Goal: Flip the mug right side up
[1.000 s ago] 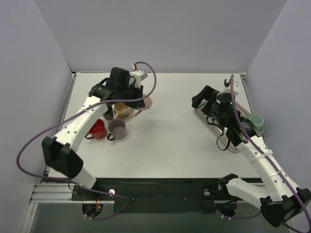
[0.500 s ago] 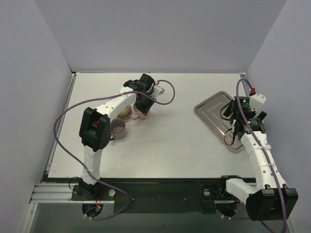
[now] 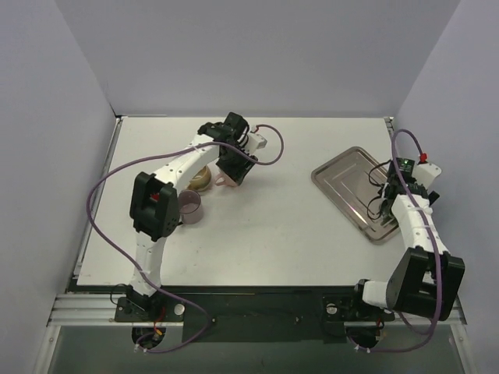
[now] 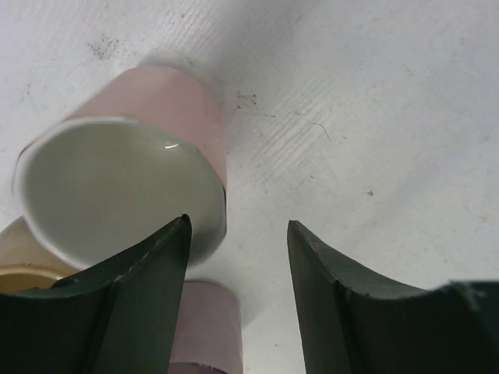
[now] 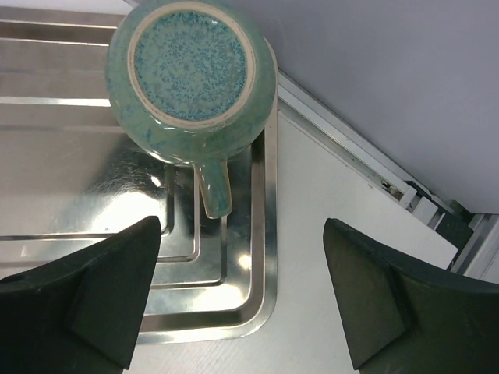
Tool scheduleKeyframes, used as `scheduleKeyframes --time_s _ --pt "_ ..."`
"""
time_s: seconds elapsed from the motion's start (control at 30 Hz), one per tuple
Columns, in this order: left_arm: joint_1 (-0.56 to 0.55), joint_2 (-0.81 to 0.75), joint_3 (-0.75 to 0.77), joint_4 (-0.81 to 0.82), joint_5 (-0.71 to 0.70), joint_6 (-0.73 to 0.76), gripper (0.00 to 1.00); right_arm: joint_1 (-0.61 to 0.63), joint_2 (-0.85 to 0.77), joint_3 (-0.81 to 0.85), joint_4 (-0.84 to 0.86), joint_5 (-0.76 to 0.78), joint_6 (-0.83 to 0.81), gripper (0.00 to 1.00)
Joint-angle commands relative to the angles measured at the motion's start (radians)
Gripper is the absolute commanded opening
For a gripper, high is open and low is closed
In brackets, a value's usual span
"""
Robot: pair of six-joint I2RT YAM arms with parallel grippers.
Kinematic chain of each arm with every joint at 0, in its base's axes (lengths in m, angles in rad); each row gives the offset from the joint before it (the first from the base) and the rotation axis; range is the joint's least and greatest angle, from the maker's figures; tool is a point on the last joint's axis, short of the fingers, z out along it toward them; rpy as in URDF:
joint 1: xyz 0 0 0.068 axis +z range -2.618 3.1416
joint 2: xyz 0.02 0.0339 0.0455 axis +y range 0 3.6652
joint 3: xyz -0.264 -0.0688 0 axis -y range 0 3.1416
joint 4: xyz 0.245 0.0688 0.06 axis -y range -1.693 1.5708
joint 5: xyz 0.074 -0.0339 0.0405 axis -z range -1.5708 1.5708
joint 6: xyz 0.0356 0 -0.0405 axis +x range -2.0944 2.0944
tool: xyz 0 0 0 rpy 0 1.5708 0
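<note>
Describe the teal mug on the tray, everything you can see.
The teal mug is glazed, speckled ceramic, standing upside down: its base faces up, ringed by a bare beige foot. Its short handle juts sideways. It rests on the ridged metal tray, near a corner; nothing else touches it.

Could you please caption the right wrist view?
Open right gripper above an upside-down teal mug on the metal tray.

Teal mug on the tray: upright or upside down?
Upside down: the teal mug shows its flat base and bare foot ring facing up.
</note>
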Motion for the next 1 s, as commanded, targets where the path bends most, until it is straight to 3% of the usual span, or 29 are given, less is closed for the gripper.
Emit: scheduleKeyframes --time_s 0.0,0.33,0.6,0.63,0.73,0.87,0.97 --pt "0.002 -0.184 0.077 -0.06 0.104 0.031 0.63 -0.018 0.113 0.003 0.066 0.045 -0.016 0.8" --pt "0.005 -0.311 -0.009 -0.046 0.113 0.023 0.64 -0.127 0.313 0.035 0.131 -0.144 -0.051 0.66" --pt "0.002 -0.325 -0.001 -0.058 0.135 0.016 0.65 -0.141 0.391 0.074 0.152 -0.17 -0.068 0.34" --pt "0.002 -0.328 0.002 -0.06 0.136 0.014 0.64 -0.146 0.385 0.069 0.152 -0.17 -0.066 0.31" --pt "0.002 -0.35 0.0 -0.071 0.156 0.019 0.65 -0.146 0.356 0.059 0.158 -0.176 -0.076 0.0" --pt "0.011 -0.414 -0.026 -0.086 0.31 0.016 0.64 -0.126 0.217 0.034 0.14 -0.211 -0.083 0.0" --pt "0.036 -0.495 -0.064 -0.025 0.432 -0.044 0.67 -0.046 0.012 0.016 0.14 -0.27 -0.096 0.0"
